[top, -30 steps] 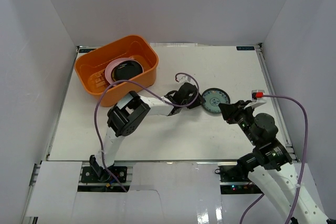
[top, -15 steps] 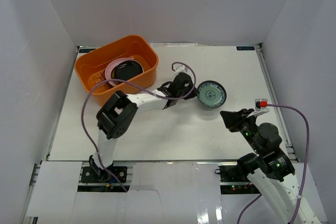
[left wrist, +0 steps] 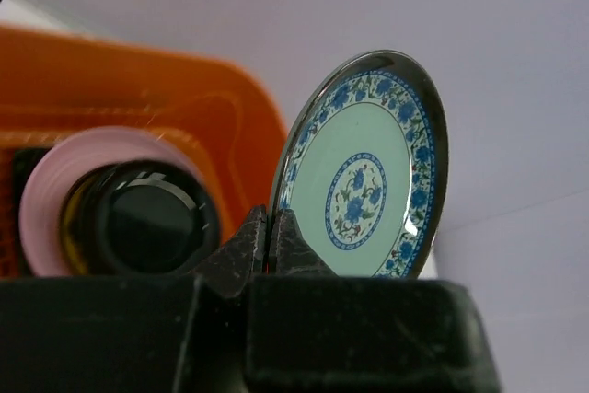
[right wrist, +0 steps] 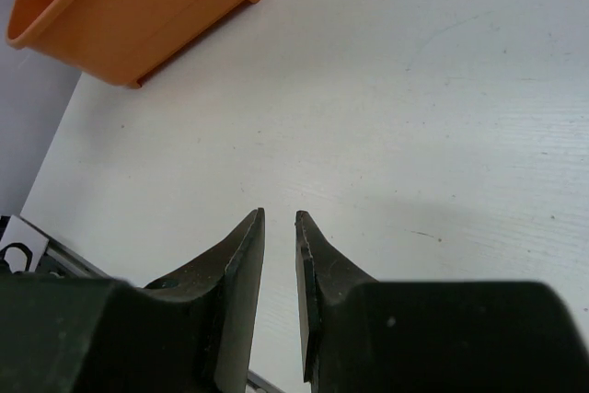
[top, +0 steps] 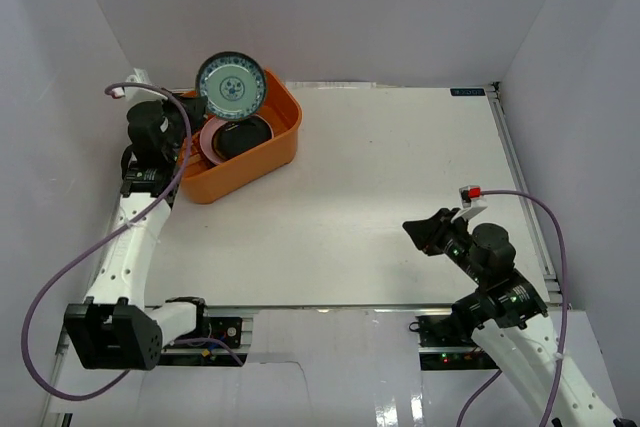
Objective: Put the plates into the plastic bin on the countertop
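Observation:
My left gripper (top: 195, 109) is shut on the lower rim of the blue-green patterned plate (top: 230, 87), holding it upright on edge above the far side of the orange plastic bin (top: 272, 150). In the left wrist view my gripper (left wrist: 269, 227) pinches the plate (left wrist: 363, 177) with the bin (left wrist: 184, 98) behind. A pink plate (top: 209, 137) and a glossy black plate (top: 243, 135) lean inside the bin; both show in the left wrist view, pink (left wrist: 46, 181) and black (left wrist: 147, 223). My right gripper (top: 412, 232) (right wrist: 279, 218) hangs empty over the white countertop (top: 380, 197), jaws a narrow gap apart.
White walls enclose the countertop on the left, back and right. Metal rails run along the edges (top: 512, 157). The bin's outer wall (right wrist: 138, 16) shows far off in the right wrist view. The other plates are not in view.
My left arm lifted the patterned plate from the countertop's middle and swung it left, up over the bin. My right arm drew back toward the near edge.

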Controlling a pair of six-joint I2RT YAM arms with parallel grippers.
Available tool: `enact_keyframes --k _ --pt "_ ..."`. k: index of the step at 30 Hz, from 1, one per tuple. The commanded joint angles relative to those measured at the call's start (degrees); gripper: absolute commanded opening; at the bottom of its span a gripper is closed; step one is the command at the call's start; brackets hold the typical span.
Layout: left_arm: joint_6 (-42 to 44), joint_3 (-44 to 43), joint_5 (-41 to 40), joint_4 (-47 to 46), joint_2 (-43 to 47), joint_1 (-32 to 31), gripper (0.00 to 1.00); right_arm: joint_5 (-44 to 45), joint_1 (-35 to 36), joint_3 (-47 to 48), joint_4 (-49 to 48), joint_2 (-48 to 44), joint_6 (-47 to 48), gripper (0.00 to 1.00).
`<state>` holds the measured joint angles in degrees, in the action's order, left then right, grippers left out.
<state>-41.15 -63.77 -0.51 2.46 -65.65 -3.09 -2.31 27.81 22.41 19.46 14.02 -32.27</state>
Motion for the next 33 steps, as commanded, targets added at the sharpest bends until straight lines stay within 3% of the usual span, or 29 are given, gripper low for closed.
enact_keyframes --k 1,6,10,11,14,15,18,21,24,25,29,33 --pt "1.3 5.3 7.2 7.0 -4.8 2.9 0.0 -3.1 0.0 1.1 -6.4 2.2 0.2 0.26" --pt "1.3 8.0 5.6 6.6 -9.2 7.9 0.01 -3.1 0.0 0.1 -6.5 2.4 -0.1 0.27" --pt "0.4 7.1 3.9 7.8 -11.1 9.9 0.25 -2.8 0.1 -0.9 -5.8 1.3 -0.5 0.27" --pt "0.4 6.9 4.1 7.7 -11.0 10.5 0.52 -2.8 0.0 -0.9 -5.5 1.0 -0.5 0.27" --pt "0.5 6.1 6.5 7.6 -9.8 10.7 0.91 -2.6 0.0 -0.2 -4.9 0.8 -0.4 0.27" --pt "0.1 6.1 8.4 7.3 -8.9 10.7 0.98 -2.4 0.0 0.2 -4.7 0.9 -0.3 0.28" --pt "-0.6 6.0 13.1 6.5 -3.6 10.7 0.98 -2.1 0.1 1.7 -4.9 1.8 0.1 0.34" --pt "-1.0 5.2 19.9 6.8 3.2 10.5 0.98 -2.2 0.1 3.8 -5.6 3.8 0.9 0.5" --pt "0.2 6.9 26.2 6.7 11.4 9.9 0.98 -1.6 0.1 6.8 -6.3 5.7 2.2 0.76" --pt "0.9 7.8 30.1 6.8 13.6 9.8 0.98 0.2 0.1 8.2 -5.1 6.2 2.8 0.93" --pt "4.1 13.5 35.4 9.7 25.3 7.7 0.98 7.6 0.0 18.2 0.3 7.1 7.2 0.9" --pt "9.1 19.7 38.8 16.6 33.5 5.0 0.98 12.8 0.1 19.6 2.7 5.0 9.6 0.9"
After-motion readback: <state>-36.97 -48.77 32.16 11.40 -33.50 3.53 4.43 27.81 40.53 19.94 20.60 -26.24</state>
